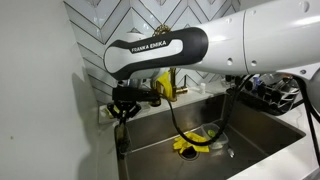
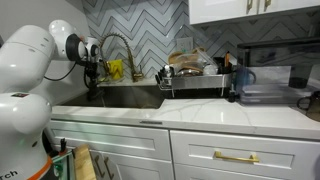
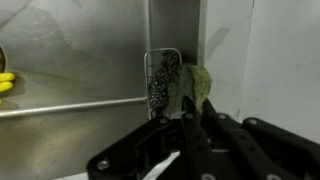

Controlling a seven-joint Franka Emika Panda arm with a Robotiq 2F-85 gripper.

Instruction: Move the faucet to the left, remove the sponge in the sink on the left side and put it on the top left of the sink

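Note:
My gripper (image 3: 190, 118) is shut on an olive-green sponge (image 3: 196, 84), which sticks out past the fingertips in the wrist view. The sponge hangs close to the sink's steel wall, beside a wire holder with a dark scrubber (image 3: 164, 80) in a corner. In both exterior views the gripper (image 1: 122, 110) (image 2: 92, 76) is at the left end of the sink (image 1: 255, 140); the sponge is too small to make out there. The gold faucet (image 1: 166, 82) (image 2: 116, 45) arches over the back of the sink, right of the gripper.
A yellow item (image 1: 190, 146) lies on the sink floor, its edge showing in the wrist view (image 3: 5, 82). My arm's black cable loops above the basin. A loaded dish rack (image 2: 195, 72) stands on the white counter (image 2: 230, 112) right of the sink.

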